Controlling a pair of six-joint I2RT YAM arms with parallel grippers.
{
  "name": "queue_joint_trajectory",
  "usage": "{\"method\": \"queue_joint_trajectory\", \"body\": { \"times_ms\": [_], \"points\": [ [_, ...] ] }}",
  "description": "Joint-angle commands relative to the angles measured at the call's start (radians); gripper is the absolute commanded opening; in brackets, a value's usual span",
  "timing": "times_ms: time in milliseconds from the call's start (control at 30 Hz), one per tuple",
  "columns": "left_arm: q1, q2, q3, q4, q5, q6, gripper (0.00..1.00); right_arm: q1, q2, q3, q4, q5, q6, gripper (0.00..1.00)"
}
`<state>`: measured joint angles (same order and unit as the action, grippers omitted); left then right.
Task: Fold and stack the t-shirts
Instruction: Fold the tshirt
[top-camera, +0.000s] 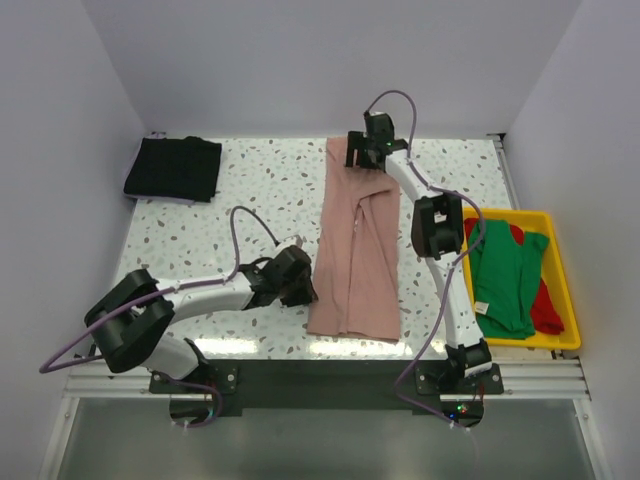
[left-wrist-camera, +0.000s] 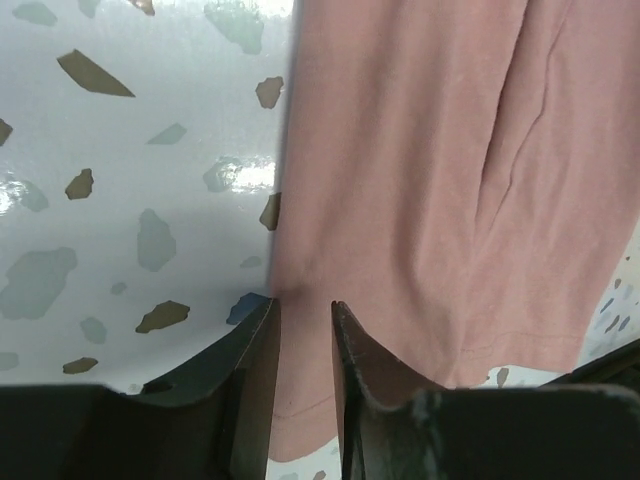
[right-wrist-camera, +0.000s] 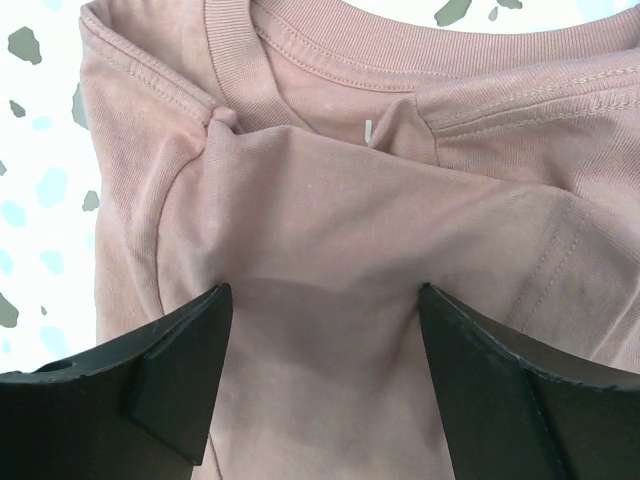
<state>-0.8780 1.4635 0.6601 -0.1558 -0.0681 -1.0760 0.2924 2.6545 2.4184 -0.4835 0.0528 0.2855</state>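
Lengthwise pink t-shirt (top-camera: 355, 245), collar far, hem near

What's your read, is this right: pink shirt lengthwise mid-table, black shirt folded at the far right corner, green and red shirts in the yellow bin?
One slip: the black shirt lies folded at the far left corner, not the right, as the top external view shows. The rest stands: pink shirt lengthwise mid-table, green shirt and red shirt in the yellow bin.

The speckled table (top-camera: 270, 190) carries 3 things: a pink shirt (top-camera: 355, 250) down its middle, a folded black shirt (top-camera: 173, 168) far left, a yellow bin (top-camera: 505, 215) at right.
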Motion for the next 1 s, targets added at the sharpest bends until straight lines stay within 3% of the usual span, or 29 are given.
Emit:
{"method": "queue_joint_trajectory", "body": {
  "times_ms": [0, 267, 367, 400, 433, 500, 667, 800, 967],
  "points": [
    [-0.004, -0.061, 0.087, -0.082, -0.058, 0.126, 0.32, -0.010, -0.109, 0.016, 0.036, -0.047, -0.020, 0.79],
    [-0.004, -0.048, 0.217, -0.056, 0.045, 0.318, 0.30, -0.009, -0.411, -0.184, -0.075, -0.021, 0.047, 0.75],
    [-0.006, -0.020, 0.228, -0.024, 0.092, 0.341, 0.27, -0.007, -0.626, -0.426, -0.076, -0.028, 0.116, 0.66],
    [-0.004, -0.016, 0.223, -0.005, 0.132, 0.352, 0.27, -0.006, -0.686, -0.594, -0.064, -0.034, 0.136, 0.62],
    [-0.004, 0.001, 0.217, 0.011, 0.157, 0.356, 0.26, 0.008, -0.815, -0.686, -0.023, -0.050, 0.150, 0.61],
    [-0.006, 0.018, 0.214, 0.071, 0.233, 0.363, 0.27, 0.031, -0.927, -0.912, -0.018, -0.030, 0.164, 0.61],
    [-0.009, 0.078, 0.214, 0.119, 0.277, 0.361, 0.36, 0.143, -1.276, -1.344, 0.008, -0.015, 0.233, 0.56],
    [-0.019, 0.127, 0.223, 0.140, 0.326, 0.364, 0.40, 0.252, -1.424, -1.525, -0.021, 0.004, 0.302, 0.49],
    [-0.018, 0.104, 0.202, 0.085, 0.230, 0.360, 0.42, 0.376, -1.559, -1.699, -0.035, -0.007, 0.392, 0.47]
  ]
}}
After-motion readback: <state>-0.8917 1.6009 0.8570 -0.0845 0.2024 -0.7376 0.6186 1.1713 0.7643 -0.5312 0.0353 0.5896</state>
